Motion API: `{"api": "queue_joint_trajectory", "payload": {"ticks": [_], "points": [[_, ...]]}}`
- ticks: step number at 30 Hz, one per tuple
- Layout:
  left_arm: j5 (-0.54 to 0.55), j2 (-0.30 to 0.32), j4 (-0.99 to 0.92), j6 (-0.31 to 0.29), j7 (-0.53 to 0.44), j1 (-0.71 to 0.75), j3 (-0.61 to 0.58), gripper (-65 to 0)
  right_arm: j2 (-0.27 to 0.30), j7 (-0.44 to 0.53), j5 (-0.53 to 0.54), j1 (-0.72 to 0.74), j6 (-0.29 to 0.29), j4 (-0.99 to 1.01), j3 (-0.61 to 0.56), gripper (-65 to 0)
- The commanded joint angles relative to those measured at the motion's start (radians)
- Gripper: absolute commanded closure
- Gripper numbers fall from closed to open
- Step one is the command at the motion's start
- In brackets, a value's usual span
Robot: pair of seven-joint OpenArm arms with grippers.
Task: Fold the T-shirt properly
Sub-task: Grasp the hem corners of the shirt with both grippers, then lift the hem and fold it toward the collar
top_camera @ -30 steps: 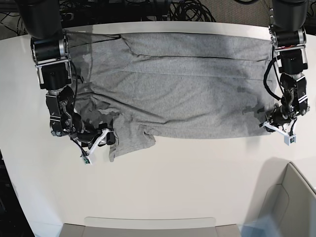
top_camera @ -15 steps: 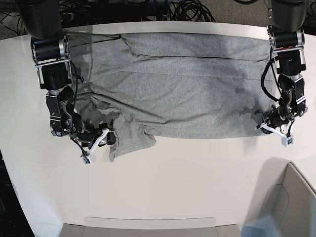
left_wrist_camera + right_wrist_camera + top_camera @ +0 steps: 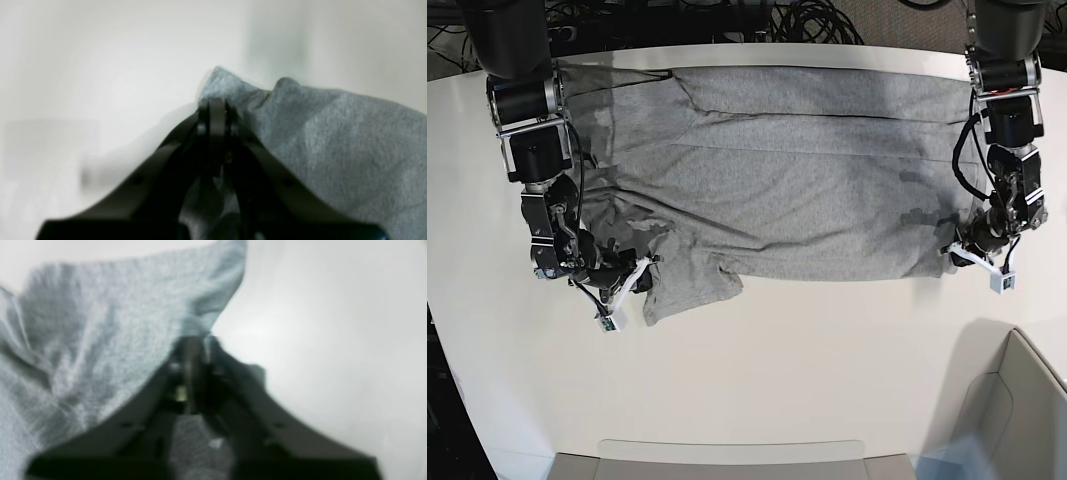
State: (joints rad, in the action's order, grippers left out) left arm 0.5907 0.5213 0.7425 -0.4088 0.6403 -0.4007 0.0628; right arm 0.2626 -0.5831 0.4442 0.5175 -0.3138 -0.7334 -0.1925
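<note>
The heather-grey T-shirt (image 3: 777,170) lies spread plain side up across the far half of the white table (image 3: 807,350); no lettering shows. A bunched flap (image 3: 689,285) hangs toward the front at its left. My right gripper (image 3: 634,277) is at that flap's left edge. In the right wrist view it (image 3: 193,340) is shut with the cloth (image 3: 100,340) pinched at its tips. My left gripper (image 3: 959,252) is at the shirt's front right corner. In the left wrist view it (image 3: 217,104) is shut on the raised cloth edge (image 3: 317,133).
A pale bin (image 3: 1022,405) stands at the front right corner. A flat tray edge (image 3: 727,460) runs along the table's front. Black cables (image 3: 817,20) lie behind the table's far edge. Both arm columns stand at the shirt's left and right sides.
My left gripper has moved inward, to the left in the base view, onto the shirt's front right corner. The flap at my right gripper has shifted slightly toward it.
</note>
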Motion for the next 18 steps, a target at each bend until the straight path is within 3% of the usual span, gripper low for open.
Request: {"api": "queue_joint_trajectory", "payload": {"ticks": [1,5,11,18], "points": [[-0.015,0.009,0.024,0.000,-0.009,-0.005,0.001,0.0,0.007,-0.053,-0.023,0.017,0.009,-0.012,-0.006,0.0],[-0.011,0.010,0.117,0.000,-0.041,0.024,0.016,0.0,0.008,-0.053,-0.023,0.028,0.009,-0.061,-0.006,0.0],[-0.013,-0.014,0.187,0.000,-0.037,0.044,0.210,0.0,0.020,-0.050,-0.112,0.026,0.009,-0.174,-0.005,0.0],[-0.013,-0.014,0.199,0.000,-0.035,0.049,0.239,0.0,0.025,-0.056,-0.186,0.011,0.009,-0.252,-0.003,0.0]]}}
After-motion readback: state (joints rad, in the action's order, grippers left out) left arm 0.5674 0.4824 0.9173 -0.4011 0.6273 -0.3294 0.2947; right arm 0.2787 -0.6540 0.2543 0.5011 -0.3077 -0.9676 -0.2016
